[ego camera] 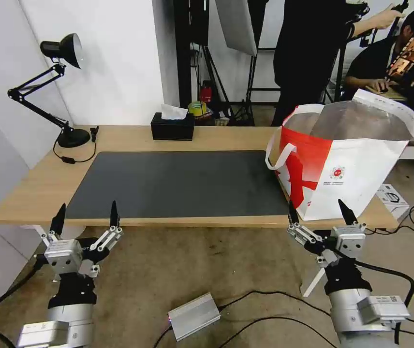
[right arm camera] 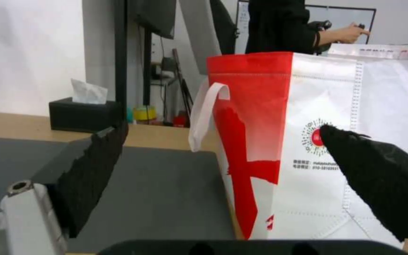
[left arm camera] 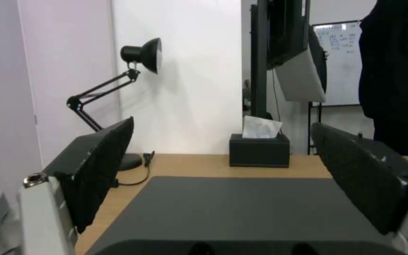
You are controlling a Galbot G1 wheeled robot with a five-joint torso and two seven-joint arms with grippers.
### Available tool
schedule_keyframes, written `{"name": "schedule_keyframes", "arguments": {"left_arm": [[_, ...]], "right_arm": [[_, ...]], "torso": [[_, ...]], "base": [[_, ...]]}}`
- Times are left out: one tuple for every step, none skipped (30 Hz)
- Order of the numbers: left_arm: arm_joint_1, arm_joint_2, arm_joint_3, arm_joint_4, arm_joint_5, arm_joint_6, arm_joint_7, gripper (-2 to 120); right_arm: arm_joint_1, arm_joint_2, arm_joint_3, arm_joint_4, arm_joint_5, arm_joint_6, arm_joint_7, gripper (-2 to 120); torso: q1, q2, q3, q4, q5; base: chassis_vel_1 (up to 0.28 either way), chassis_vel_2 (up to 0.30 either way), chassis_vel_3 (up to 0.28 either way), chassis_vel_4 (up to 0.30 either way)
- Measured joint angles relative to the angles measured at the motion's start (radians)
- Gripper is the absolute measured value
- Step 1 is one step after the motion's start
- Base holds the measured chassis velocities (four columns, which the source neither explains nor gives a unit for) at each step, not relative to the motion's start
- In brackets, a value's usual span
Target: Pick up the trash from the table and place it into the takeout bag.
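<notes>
takeout bag (ego camera: 347, 164): stood upright on the right end of the counter (ego camera: 37, 188), just right of the mat; red-and-white body, silver foil lining showing at the open mouth, white strap handle hanging on its left side, small round red logo on the white front panel.
bag contents: could not tell, inside hidden from every view.
mat (ego camera: 178, 183): large dark grey rectangle along the middle of the light-wood counter, bare surface.
left tool (ego camera: 86, 215): held well above counter height at the counter's near edge at the left, fingers spread apart, gripping nothing; well apart from the bag.
right tool (ego camera: 319, 211): held well above counter height at the near edge, in front of the bag, fingers spread apart, gripping nothing; near the bag, not touching.
right wrist view: bag (right arm camera: 317, 148) sat close ahead between the two black fingers.
tissue box (ego camera: 171, 126): black, at the counter's far edge, white tissue sticking up.
lamp (ego camera: 57, 87): black desk lamp on the far left corner.
</notes>
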Motion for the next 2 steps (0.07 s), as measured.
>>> {"name": "schedule_keyframes", "arguments": {"left_arm": [[0.0,0.0,0.0,0.0,0.0,0.0,0.0,100],[0.0,0.0,0.0,0.0,0.0,0.0,0.0,100]], "right_arm": [[0.0,0.0,0.0,0.0,0.0,0.0,0.0,100],[0.0,0.0,0.0,0.0,0.0,0.0,0.0,100]], "torso": [[0.0,0.0,0.0,0.0,0.0],[0.0,0.0,0.0,0.0,0.0]], "base": [[0.0,0.0,0.0,0.0],[0.0,0.0,0.0,0.0]]}}
